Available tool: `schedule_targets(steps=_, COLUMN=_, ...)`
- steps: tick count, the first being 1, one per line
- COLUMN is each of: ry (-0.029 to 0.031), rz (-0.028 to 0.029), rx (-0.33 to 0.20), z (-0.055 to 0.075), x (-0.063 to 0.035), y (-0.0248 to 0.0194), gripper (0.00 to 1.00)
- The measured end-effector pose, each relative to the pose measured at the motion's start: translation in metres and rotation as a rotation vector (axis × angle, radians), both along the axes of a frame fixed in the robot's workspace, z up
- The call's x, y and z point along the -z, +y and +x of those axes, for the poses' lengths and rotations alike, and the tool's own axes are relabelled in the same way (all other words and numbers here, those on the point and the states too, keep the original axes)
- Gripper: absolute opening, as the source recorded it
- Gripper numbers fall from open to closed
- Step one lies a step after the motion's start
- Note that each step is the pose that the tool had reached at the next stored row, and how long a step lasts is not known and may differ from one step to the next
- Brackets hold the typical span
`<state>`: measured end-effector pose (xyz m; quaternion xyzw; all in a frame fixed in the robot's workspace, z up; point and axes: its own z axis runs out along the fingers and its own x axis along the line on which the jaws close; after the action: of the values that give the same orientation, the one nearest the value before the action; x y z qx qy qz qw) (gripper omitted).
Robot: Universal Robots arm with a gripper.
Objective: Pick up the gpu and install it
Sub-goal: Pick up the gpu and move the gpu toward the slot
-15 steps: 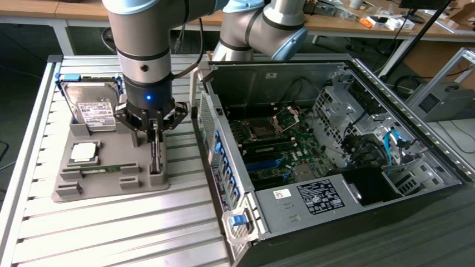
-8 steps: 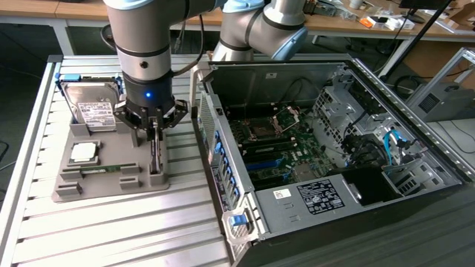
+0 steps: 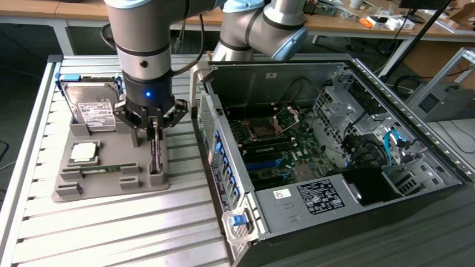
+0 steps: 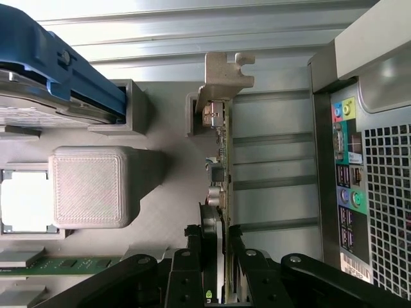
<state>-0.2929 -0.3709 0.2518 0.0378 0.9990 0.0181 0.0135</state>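
While gpu (image 4: 219,170) stands upright, gripper (image 4: 215,240) clamps it

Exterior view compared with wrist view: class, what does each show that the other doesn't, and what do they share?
Exterior view adds: the robot arm, the motherboard inside the open computer. Wrist view adds: the metal end bracket of the graphics card and coloured sockets on the computer's back. Shared: the gripper closed on the graphics card standing in the grey tray, and the hard drive.
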Motion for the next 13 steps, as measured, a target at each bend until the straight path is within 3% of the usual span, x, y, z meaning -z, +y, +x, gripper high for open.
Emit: schedule_targets(steps=13, ry=0.0001, rz=0.0000, rx=0.000, z=0.0000, x=-0.0060, y=0.0000, gripper=0.27)
